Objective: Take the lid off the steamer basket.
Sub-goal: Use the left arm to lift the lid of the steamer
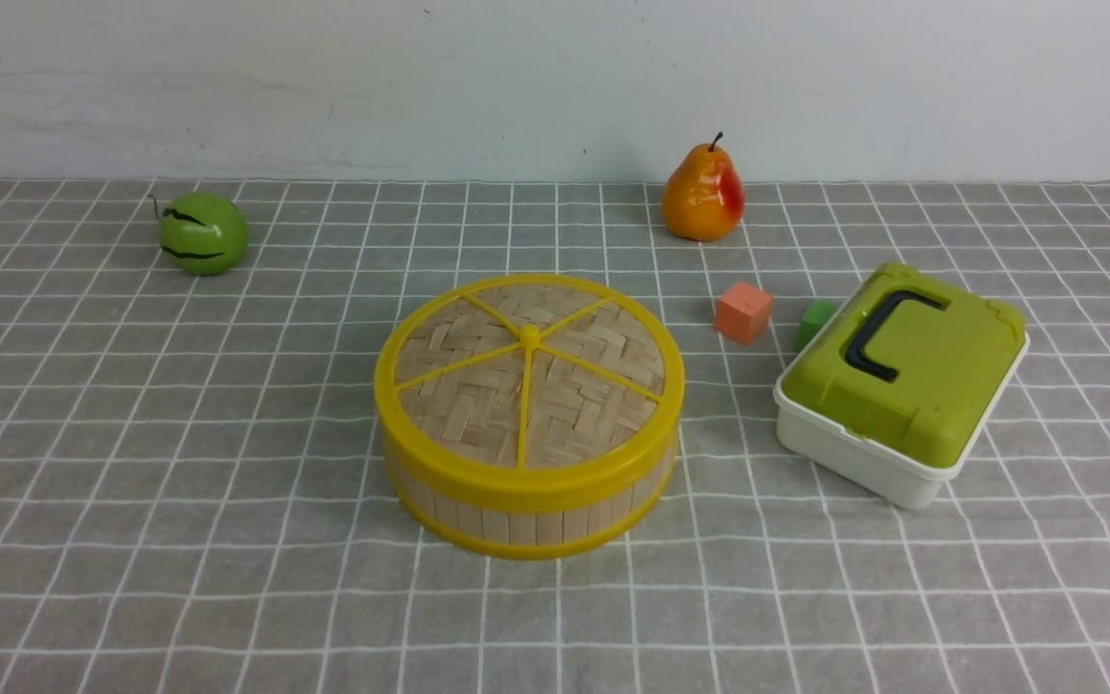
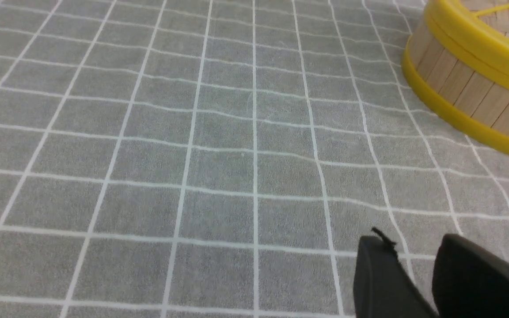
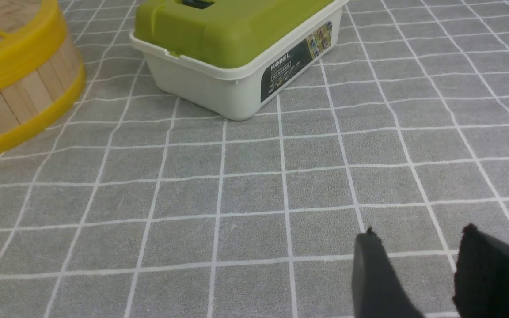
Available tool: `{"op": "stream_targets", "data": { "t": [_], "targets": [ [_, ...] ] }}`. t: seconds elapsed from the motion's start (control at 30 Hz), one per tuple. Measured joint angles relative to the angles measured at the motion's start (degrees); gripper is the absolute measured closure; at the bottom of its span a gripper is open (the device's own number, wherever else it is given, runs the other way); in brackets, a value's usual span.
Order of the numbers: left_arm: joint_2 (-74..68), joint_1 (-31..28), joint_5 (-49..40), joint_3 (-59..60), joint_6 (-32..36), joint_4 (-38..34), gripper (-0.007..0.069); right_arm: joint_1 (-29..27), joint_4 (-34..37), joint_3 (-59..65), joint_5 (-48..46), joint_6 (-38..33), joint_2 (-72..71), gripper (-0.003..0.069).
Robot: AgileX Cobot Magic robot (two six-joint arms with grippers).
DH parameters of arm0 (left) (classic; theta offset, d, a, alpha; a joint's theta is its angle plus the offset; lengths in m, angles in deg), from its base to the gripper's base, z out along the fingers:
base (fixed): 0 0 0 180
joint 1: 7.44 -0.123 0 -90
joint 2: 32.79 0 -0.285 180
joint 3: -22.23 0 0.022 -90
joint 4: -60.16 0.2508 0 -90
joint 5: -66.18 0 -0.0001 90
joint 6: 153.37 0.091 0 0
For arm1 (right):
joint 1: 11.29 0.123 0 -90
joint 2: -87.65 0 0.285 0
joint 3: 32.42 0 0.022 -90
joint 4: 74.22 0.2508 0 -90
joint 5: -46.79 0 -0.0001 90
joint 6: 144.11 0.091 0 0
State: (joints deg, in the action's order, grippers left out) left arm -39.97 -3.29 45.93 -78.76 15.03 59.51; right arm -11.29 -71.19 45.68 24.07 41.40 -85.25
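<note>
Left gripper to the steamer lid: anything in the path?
Nothing visible. In the left wrist view only bare checked cloth lies between the left gripper and the steamer basket, whose lid sits on top, uncovered. The green-lidded box stands on the basket's right side, off that path.

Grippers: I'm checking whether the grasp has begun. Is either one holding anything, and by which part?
Nothing is held. The left gripper and right gripper both stand open over the tablecloth, and the lid sits untouched on the steamer basket.
</note>
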Motion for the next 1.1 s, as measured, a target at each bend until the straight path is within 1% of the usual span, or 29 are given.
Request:
{"op": "stream_targets", "data": {
  "t": [0.13,0.2,0.27,0.33,0.37,0.4,0.43,0.47,0.5,0.53,0.6,0.63,0.67,0.73,0.77,0.8,0.87,0.9,0.93,0.97,1.1],
  "targets": [
    [0.0,0.0,11.4,0.0,0.0,0.0,0.0433,0.0,0.0,0.0,0.0,0.0,0.0,0.0417],
    [0.0,0.0,20.8,0.0,0.0,0.0,0.043,0.0,0.0,0.0,0.0,0.0,0.0,0.0417],
    [0.0,0.0,26.1,0.0,0.0,0.0,0.0428,0.0,0.0,0.0,0.0,0.0,0.0,0.0417],
    [0.0,0.0,36.8,0.0,0.0,0.0,0.0426,0.0,0.0,0.0,0.0,0.0,0.0,0.0417],
    [0.0,0.0,40.6,0.0,0.0,0.0,0.0425,0.0,0.0,0.0,0.0,0.0,0.0,0.0417],
    [0.0,0.0,41.3,0.0,0.0,0.0,0.0424,0.0,0.0,0.0,0.0,0.0,0.0,0.0417],
    [0.0,0.0,47.6,0.0,-0.1,0.0,0.0422,0.0,0.0,0.0,0.0,0.0,0.0,0.0417],
    [0.0,0.0,48.3,0.0,-0.1,0.0,0.0422,0.0,0.0,0.0,0.0,0.0,0.0,0.0417],
    [0.0,0.0,53.6,0.0,-0.6,-0.2,0.0421,0.0,0.0,0.0,0.0,0.0,0.0,0.0417],
    [0.0,0.0,56.3,0.0,-1.2,-0.6,0.042,0.0,0.0,0.0,0.0,0.0,0.0,0.0417],
    [0.0,0.0,59.2,0.0,-3.4,-2.2,0.042,0.0,0.0,0.0,0.0,0.0,0.0,0.0417],
    [0.0,0.0,59.1,-0.3,-4.4,-2.9,0.042,0.0,0.0,0.0,0.0,0.0,0.0,0.0417],
    [0.0,0.0,56.6,-2.1,-6.7,-4.6,0.0428,0.0,0.0,0.0,0.0,0.0,0.0,0.0417],
    [0.0,0.0,49.8,-8.0,-7.6,-6.3,0.0463,0.0,0.0,0.0,0.0,0.0,0.0,0.0417],
    [0.0,0.0,48.0,-8.7,-7.3,-6.5,0.0475,0.0,0.0,0.0,0.0,0.0,0.0,0.0417],
    [-0.5,0.0,41.8,-14.4,-5.3,-7.1,0.0526,0.0,0.0,0.0,0.0,0.0,0.0,0.0417],
    [-3.2,0.0,34.7,-22.9,-0.6,-7.2,0.0606,0.0,0.0,0.0,0.0,0.0,0.0,0.0417],
    [-3.6,0.0,33.3,-23.7,-0.1,-7.2,0.0621,0.0,0.0,0.0,0.0,0.0,0.0,0.0417],
    [-7.8,0.0,28.6,-30.5,4.3,-7.2,0.0637,0.0,0.0,0.0,0.0,0.0,0.0,0.0417],
    [-9.9,0.0,26.5,-33.1,5.7,-7.3,0.0637,0.0,0.0,0.0,0.0,0.0,0.0,0.0417],
    [-19.7,0.0,23.2,-43.4,8.1,-8.4,0.0637,0.0,0.0,0.0,0.0,0.0,0.0,0.0417]
  ]
}}
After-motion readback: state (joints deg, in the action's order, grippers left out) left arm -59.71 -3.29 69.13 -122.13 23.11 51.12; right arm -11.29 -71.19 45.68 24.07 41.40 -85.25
